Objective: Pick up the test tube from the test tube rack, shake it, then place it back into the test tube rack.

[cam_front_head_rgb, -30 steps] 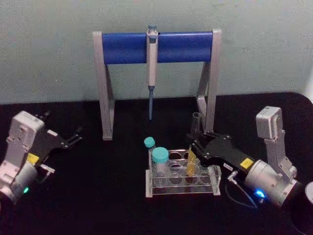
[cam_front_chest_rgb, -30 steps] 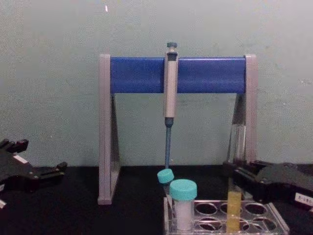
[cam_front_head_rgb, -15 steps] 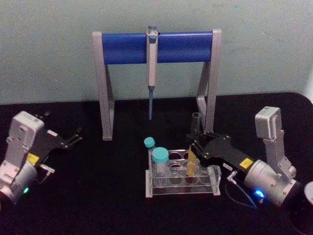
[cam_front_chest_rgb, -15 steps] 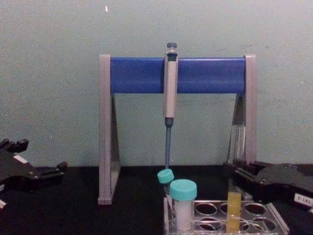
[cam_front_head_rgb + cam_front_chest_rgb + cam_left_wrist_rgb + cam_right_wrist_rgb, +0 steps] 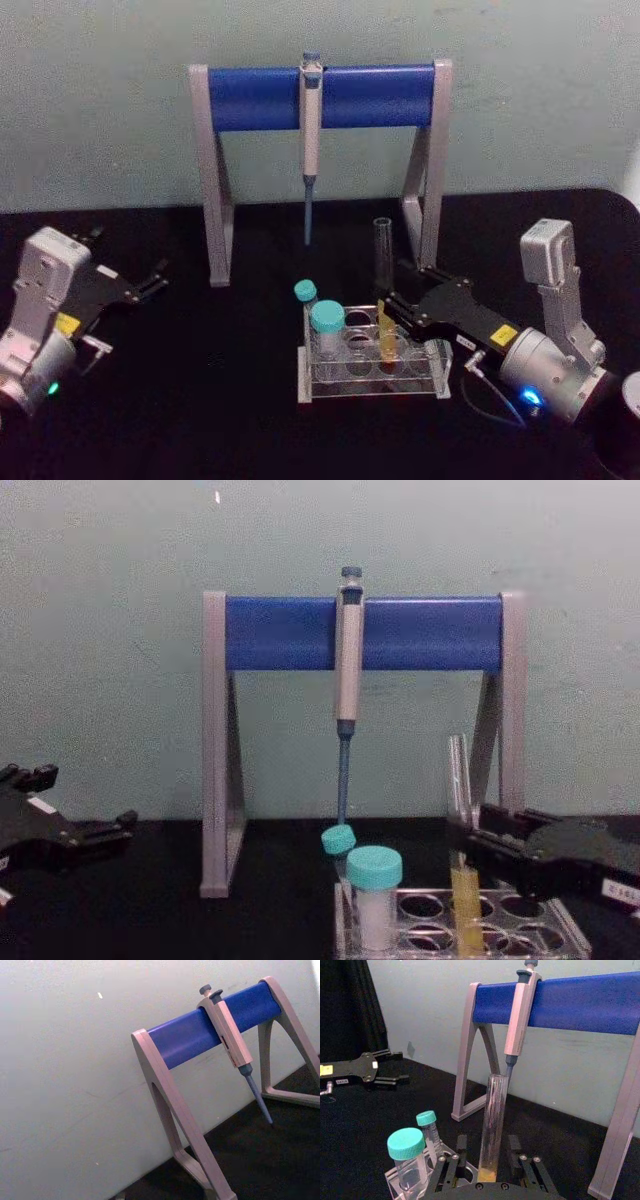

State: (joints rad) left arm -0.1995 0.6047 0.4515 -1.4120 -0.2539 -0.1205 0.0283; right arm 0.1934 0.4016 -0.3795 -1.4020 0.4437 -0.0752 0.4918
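Two capped tubes [image 5: 327,322], one pipette [image 5: 311,120].

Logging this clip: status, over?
Right pincer opening around test tube, its base still in test tube rack. Left pincer parked left. Pipette hangs behind.

soft, even, dim light, with no sharp cast shadows on the pale wall [image 5: 100,120]; the black tabletop [image 5: 220,400] swallows detail, so the dark gripper bodies blend into it. a faint sheen runs along the blue crossbar [image 5: 370,95] and the clear test tube [image 5: 494,1120] shows thin pale streaks of reflected light. head and chest views are soft and grainy, edges slightly smeared; the right wrist view is the crispest. a blue indicator glows on the right arm, a green one on the left
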